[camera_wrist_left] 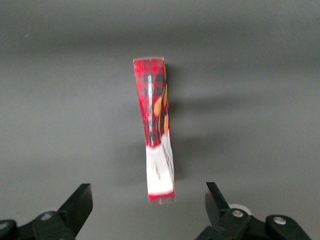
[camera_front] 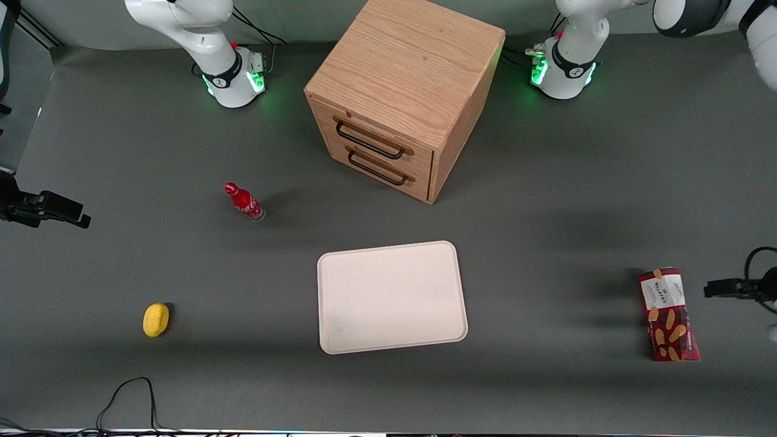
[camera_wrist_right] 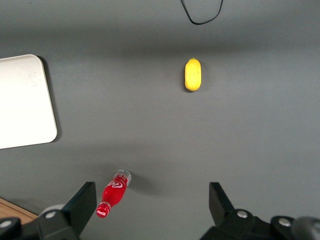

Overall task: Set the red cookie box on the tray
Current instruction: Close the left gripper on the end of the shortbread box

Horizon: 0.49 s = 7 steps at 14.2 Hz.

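The red cookie box (camera_front: 668, 315) stands on its narrow side on the grey table, toward the working arm's end and well apart from the tray. Its white label end points away from the front camera. The cream-white tray (camera_front: 391, 297) lies flat near the table's middle with nothing on it. In the left wrist view my gripper (camera_wrist_left: 147, 192) hovers open above the box (camera_wrist_left: 157, 125), and its two black fingertips (camera_wrist_left: 80, 200) stand wide on either side of the box's white end, not touching it. The front view shows the gripper itself.
A wooden two-drawer cabinet (camera_front: 403, 97) stands farther from the front camera than the tray. A small red bottle (camera_front: 244, 202) and a yellow fruit (camera_front: 156, 319) sit toward the parked arm's end. A black cable (camera_front: 130, 394) loops at the near edge.
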Motion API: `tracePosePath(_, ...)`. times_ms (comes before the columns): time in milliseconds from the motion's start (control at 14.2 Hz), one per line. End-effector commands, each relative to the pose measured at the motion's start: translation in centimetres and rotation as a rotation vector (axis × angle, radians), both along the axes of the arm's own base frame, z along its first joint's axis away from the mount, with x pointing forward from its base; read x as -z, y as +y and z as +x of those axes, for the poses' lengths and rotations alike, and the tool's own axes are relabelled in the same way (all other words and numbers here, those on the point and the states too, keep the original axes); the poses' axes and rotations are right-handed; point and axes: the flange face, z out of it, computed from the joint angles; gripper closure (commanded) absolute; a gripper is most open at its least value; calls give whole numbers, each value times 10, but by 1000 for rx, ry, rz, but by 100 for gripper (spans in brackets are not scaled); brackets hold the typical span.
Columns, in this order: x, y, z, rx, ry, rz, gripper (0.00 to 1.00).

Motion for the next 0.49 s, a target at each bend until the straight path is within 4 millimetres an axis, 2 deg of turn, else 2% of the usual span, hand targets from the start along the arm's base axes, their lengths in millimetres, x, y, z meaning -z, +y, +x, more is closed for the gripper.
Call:
tracePosePath(0, 48, -3, 7, -2, -18, 12, 0)
tracePosePath(71, 66, -3, 9, 2, -9, 10, 0)
tracePosePath(282, 104, -1, 14, 3, -23, 11, 0)
tracePosePath(424, 119, -2, 17, 16, -36, 12, 0)
